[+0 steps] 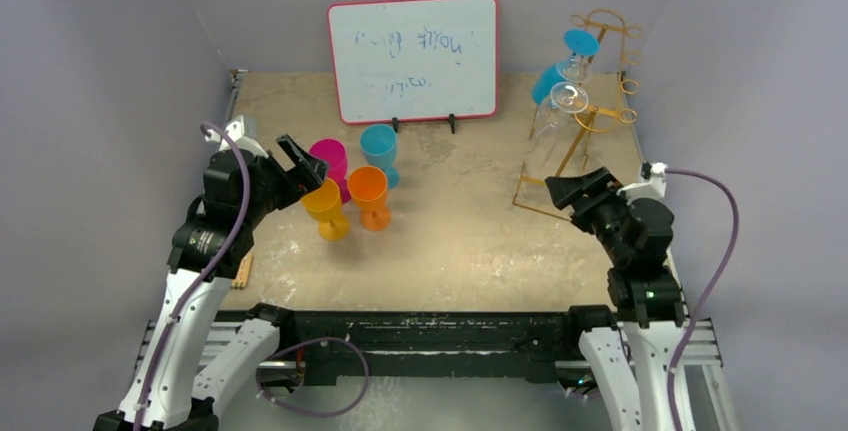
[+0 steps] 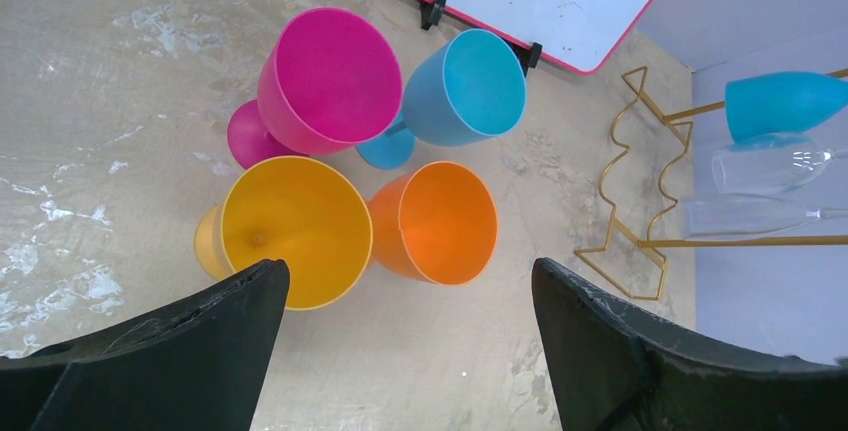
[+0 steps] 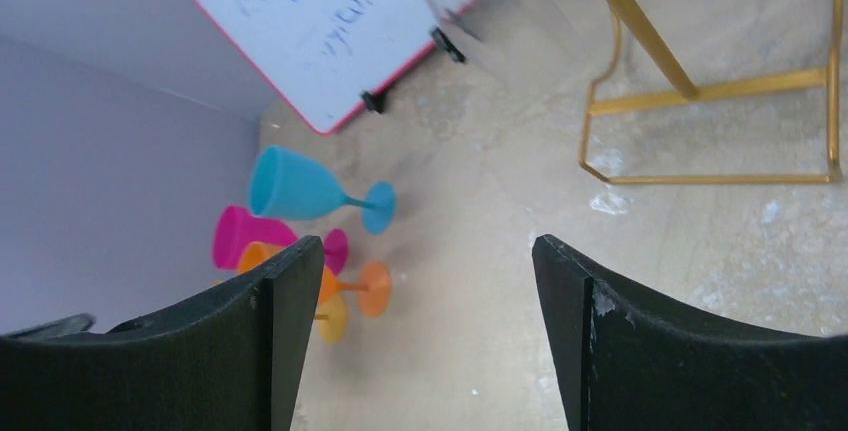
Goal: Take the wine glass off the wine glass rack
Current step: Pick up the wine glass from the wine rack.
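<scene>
With my right hand (image 3: 420, 261) spread wide and empty just short of the wine glass rack (image 3: 640, 31) at the bench's (image 1: 450, 241) far right, I'd cup the nearest clear wine glass (image 1: 553, 123) by its bowl and slide it off level, counting three glasses hanging there, two clear and one blue, and four plastic goblets (image 1: 367, 186) mid-bench.

We see a red-framed whiteboard (image 1: 413, 56) with faint writing propped upright at the back of the mottled beige counter (image 1: 450, 241). In front of it four plastic goblets stand clustered: pink goblet (image 1: 328, 161) and blue goblet (image 1: 380, 146) behind, yellow goblet (image 1: 325, 203) and orange goblet (image 1: 368, 191) in front.
</scene>
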`<state>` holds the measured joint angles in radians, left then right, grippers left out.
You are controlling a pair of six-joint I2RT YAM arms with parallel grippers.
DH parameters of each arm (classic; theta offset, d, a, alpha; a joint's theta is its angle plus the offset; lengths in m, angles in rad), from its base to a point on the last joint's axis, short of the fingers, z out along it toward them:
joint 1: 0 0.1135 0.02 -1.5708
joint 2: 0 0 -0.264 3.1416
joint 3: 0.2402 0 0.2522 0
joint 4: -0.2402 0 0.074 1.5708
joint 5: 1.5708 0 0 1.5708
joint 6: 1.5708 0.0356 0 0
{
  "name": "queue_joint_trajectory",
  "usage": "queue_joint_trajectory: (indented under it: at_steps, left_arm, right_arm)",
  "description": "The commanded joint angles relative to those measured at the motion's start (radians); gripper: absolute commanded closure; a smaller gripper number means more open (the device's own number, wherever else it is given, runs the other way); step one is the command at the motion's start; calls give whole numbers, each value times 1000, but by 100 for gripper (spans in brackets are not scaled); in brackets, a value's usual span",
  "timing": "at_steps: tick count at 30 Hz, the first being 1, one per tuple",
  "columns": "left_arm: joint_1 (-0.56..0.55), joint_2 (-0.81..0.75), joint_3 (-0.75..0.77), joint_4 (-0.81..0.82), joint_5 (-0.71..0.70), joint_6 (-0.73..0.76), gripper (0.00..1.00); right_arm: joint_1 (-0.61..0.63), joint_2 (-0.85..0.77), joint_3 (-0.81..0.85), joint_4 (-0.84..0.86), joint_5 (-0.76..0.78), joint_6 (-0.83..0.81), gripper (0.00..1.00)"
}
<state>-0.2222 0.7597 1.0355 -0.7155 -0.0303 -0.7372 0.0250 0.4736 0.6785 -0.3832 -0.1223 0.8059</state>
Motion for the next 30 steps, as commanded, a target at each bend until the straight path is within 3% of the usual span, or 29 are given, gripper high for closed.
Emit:
queue_joint_trajectory:
  at_steps: [1,7,16,21,24,30]
  left_arm:
    - [7,-14,-4,57,-26,13,8]
    - [7,-19,-1,47,-43,22,8]
    - [8,-17,19,27,-51,34,8]
    - [7,-22,33,4,-73,48,8]
    - [7,-23,31,0,-81,49,8]
    - [7,19,68,-13,-73,69,8]
  right_arm:
    - [-3,-43,174,-75,7,-35,21]
    - [-4,49,428,-61,25,-177,23]
    - [-3,440,781,-197,151,-305,22]
    - [-4,547,829,-202,160,-303,28]
    - [-5,557,812,-231,319,-308,29]
    - [-4,569,798,-165,220,-326,33]
